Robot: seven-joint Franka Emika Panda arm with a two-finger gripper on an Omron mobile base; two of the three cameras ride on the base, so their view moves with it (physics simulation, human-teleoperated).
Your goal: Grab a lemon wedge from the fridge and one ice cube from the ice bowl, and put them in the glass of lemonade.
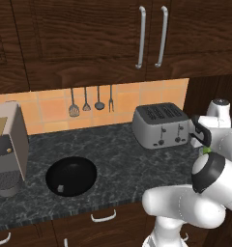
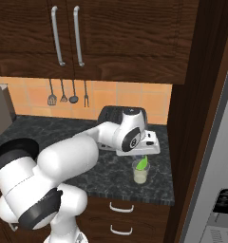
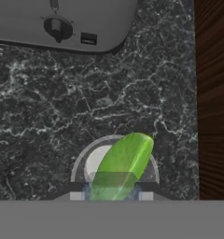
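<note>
While the dark surface [image 2: 63,128] stretches left toward the toaster [image 1: 160,125] and the black ice bowl [image 1: 71,176], my arm hangs at its right end, near the fridge [image 2: 215,156]. Directly under my tool [image 3: 113,186] stands the glass of lemonade [image 2: 140,173]. My tool grips the lemon wedge [image 3: 123,163], whose long axis slants down into the glass mouth, so I judge release comes next.

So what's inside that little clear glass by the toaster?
Pale whitish-yellow liquid fills the small clear glass tumbler, and a bright yellow-green lemon wedge stands at its rim, between the claw tips. The wedge covers part of the liquid.
</note>
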